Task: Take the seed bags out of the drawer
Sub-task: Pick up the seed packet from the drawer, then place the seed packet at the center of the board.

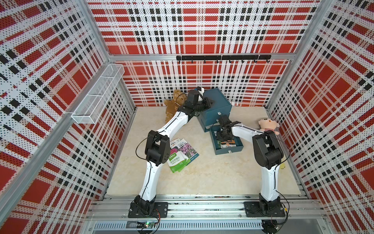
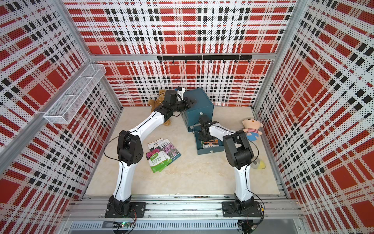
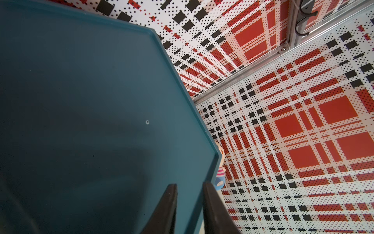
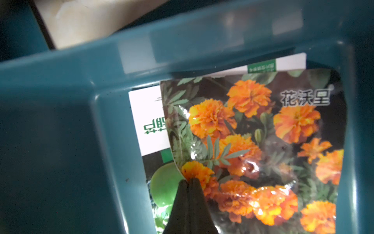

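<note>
The right gripper (image 4: pixel 189 180) pinched just the edge of the marigold seed bag (image 4: pixel 263 141) in the drawer (image 4: pixel 60 141); glossy film could slip out on lifting, while the left gripper (image 3: pixel 189 184) was part open at the cabinet's top

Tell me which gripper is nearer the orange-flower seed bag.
Right. The right gripper is shut on the orange-flower seed bag; the left gripper is part open at the blue cabinet's top, farther away.
</note>
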Tool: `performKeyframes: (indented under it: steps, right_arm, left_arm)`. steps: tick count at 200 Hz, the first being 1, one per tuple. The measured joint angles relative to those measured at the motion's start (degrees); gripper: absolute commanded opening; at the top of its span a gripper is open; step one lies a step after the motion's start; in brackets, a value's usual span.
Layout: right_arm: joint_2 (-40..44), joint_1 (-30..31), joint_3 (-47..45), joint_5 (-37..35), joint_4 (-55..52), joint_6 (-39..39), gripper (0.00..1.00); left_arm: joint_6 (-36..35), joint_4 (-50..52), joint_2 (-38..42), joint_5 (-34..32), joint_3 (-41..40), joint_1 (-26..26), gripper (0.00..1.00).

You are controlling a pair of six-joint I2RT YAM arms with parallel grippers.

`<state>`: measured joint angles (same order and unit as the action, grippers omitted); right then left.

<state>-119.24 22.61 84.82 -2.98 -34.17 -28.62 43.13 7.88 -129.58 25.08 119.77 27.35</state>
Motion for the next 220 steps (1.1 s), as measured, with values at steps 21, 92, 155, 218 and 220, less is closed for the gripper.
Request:
performKeyframes:
  steps: [21,92,155,218,220]
  right_arm:
    - [0.6,0.0,0.4,0.2,-1.4,-0.3,0.00]
    - [8.0,-1.4,3.3,4.0,-5.3,-1.9,0.00]
    - [15.4,-3.0,5.4,9.6,-6.0,-2.4,0.00]
    - [21.0,-0.5,8.9,18.5,-8.4,1.4,0.00]
    - [20.9,-0.1,9.2,18.6,-8.5,1.7,0.00]
  left_arm:
    - [0.0,0.0,0.0,0.0,0.0,0.0,0.28]
    - [0.1,0.0,0.0,0.0,0.0,-0.3,0.28]
    - [0.3,0.1,0.0,0.0,0.0,-0.3,0.28]
    - [1.5,1.2,1.0,-0.7,-0.5,-0.7,0.28]
    - [1.5,1.3,1.3,-0.7,-0.6,-0.8,0.28]
